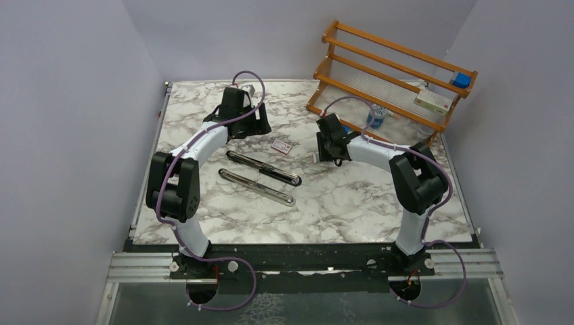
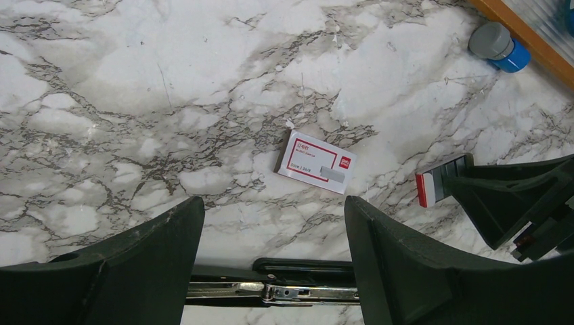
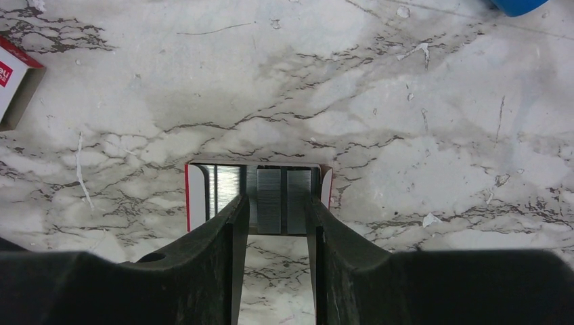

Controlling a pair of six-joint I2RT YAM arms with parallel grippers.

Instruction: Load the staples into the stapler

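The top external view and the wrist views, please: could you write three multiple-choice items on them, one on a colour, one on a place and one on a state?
1. What colour is the rack?
A. black
B. orange-brown
C. white

2. Where does the staple box lie?
A. on the rack
B. on the table, just beyond the stapler
C. on top of the stapler

3. How do the jaws of the left gripper stand?
A. shut on the staple box
B. shut on the stapler
C. open, holding nothing

Answers:
1 B, its wooden rails are orange-brown.
2 B, the top view shows it flat on the marble, apart from the stapler.
3 C, the left wrist view shows a wide gap with the table, the staple box and a stapler below.
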